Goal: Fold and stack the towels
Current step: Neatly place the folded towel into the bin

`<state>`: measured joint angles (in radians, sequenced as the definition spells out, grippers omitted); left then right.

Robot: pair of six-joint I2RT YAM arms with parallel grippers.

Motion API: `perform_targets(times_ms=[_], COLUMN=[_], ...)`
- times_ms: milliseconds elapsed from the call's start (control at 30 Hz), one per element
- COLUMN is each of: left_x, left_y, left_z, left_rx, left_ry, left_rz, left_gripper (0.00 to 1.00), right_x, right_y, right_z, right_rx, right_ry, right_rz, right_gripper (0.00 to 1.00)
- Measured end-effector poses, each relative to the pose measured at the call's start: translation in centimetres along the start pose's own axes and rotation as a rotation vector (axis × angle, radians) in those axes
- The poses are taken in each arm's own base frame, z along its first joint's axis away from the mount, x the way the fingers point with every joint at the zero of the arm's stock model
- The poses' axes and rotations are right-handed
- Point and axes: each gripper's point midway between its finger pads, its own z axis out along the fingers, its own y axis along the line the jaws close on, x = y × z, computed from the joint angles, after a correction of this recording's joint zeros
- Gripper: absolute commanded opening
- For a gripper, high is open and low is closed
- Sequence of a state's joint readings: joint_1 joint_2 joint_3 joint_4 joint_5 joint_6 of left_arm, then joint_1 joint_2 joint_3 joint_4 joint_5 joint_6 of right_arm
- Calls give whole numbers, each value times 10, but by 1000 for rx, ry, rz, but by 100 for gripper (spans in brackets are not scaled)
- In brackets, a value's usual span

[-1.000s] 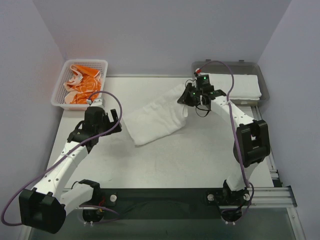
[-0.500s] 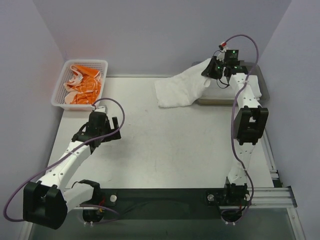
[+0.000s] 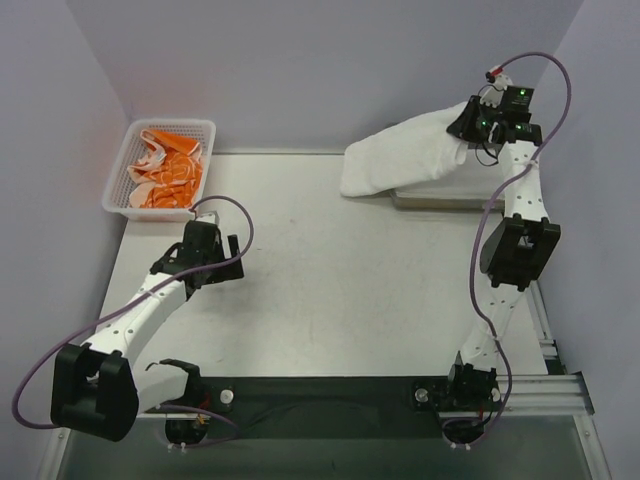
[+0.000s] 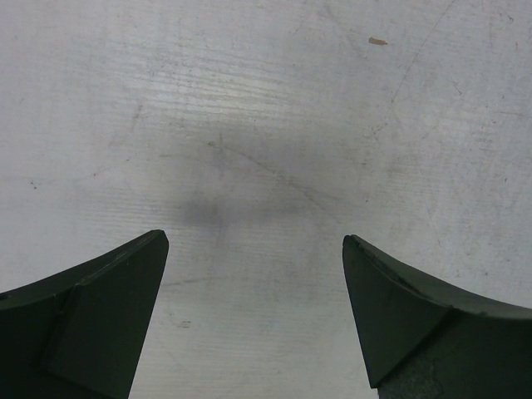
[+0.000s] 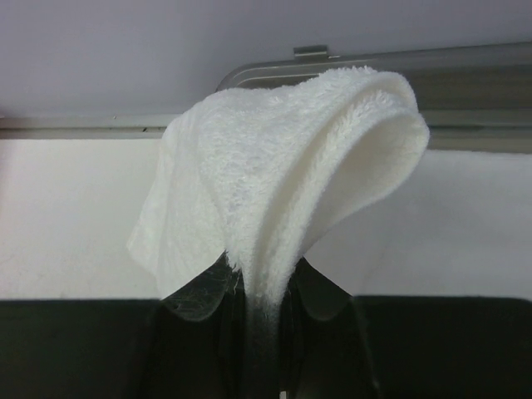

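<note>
Towel of white terry [image 3: 400,160], doubled over, hung from the right pincer [image 3: 463,128] at the far right of the scene, sloping down and to the left. Its low end sagged past the left edge of the grey tray [image 3: 440,200]; whether it touched the worktop [image 3: 330,290] could not be told. In the right wrist view the jaws were clamped on the cloth's pinched edge, with the fold rising above them. Orange-and-white towels [image 3: 165,170] lay crumpled in the white mesh basket [image 3: 120,190] at the far left. Near that, the left pincer [image 4: 253,241] hung over the scuffed worktop, jaws wide apart.
</note>
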<state>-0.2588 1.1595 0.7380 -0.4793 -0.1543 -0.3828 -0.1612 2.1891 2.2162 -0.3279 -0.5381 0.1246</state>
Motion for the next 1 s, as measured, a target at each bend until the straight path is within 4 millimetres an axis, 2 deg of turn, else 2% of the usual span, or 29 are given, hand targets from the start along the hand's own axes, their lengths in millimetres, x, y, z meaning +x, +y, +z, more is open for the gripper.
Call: perform_targets(times_ms=[133,433,733,1000], left_x=[2,5,6,7], left_y=[1,1,1,1], left_z=[2,5,6,7], left_rx=[-5,-9,-11,-12], left_ry=[11,23,28,32], left_rz=[2,5,7,8], left_gripper=[98,97,98,97], right_x=[-11,-15,-28,-31], right_y=[-17,-41,-70,-86], right_z=[-7,-21,-40,-47], right_rx=[-3,4,36,65], right_ry=[-27,-34,-68,-77], right_rz=[-8,-15,-22,-41], right_gripper=[0,0,0,0])
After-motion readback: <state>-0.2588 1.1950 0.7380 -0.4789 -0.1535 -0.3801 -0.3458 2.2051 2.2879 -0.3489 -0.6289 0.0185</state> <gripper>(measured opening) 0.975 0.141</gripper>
